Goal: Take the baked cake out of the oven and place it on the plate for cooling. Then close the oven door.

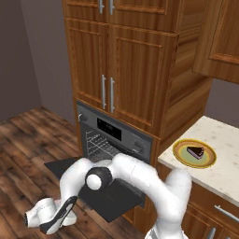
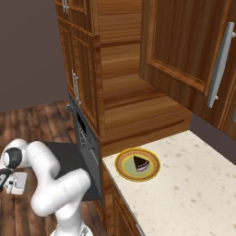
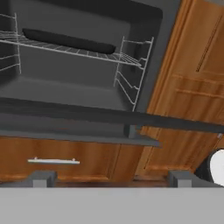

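Left base view, arm folded low before the lowered oven door (image 1: 109, 196), gripper (image 1: 56, 225) spread wide, empty, cake (image 1: 195, 151) on plate (image 1: 179, 154)

- The white arm rises from its base, bends at a dark joint, and reaches down low to the left.
- The hand (image 1: 51, 219) hangs at the height of the open oven.
- The two dark fingers (image 3: 43, 178) stand wide apart.
- Nothing sits between the fingers.
- The hand looks slightly down into the oven.
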Available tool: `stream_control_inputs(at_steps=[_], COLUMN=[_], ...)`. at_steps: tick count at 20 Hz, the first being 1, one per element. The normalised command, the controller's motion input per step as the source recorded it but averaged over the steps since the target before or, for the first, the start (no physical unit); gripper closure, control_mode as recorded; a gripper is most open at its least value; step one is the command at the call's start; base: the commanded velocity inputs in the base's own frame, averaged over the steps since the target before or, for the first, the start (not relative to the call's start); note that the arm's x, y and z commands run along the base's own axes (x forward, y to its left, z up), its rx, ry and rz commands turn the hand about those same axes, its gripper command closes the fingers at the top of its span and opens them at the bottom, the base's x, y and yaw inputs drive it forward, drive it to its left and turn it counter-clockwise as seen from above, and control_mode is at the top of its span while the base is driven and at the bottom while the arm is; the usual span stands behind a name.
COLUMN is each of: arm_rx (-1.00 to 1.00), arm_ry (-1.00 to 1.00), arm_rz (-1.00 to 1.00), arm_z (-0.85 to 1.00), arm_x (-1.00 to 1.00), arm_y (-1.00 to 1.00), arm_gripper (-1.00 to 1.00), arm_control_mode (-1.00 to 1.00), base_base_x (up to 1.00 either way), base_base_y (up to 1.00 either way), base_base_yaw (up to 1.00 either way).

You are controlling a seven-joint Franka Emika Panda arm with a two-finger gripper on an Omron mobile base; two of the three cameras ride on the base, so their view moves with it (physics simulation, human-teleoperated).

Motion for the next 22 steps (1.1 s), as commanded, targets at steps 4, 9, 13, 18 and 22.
stream_control_inputs(at_steps=[4, 9, 13, 18, 22], arm_rx=[-0.31, -0.26, -0.22, -0.15, -0.08], arm_ry=[0.0, 0.0, 0.0, 0.0, 0.0], arm_rz=[0.0, 0.0, 0.0, 0.0, 0.0], arm_z=[-0.59, -0.63, -0.41, -0.21, -0.04], arm_x=[0.44, 0.46, 0.53, 0.73, 0.7], arm_y=[0.0, -0.07, -0.11, -0.22, -0.41], arm_gripper=[-1.0, -1.0, -1.0, -1.0, -1.0], arm_control_mode=[-1.0, -1.0, -1.0, -1.0, -1.0], base_base_x=[0.0, 0.0, 0.0, 0.0, 0.0], base_base_y=[0.0, 0.0, 0.0, 0.0, 0.0], base_base_yaw=[0.0, 0.0, 0.0, 0.0, 0.0])
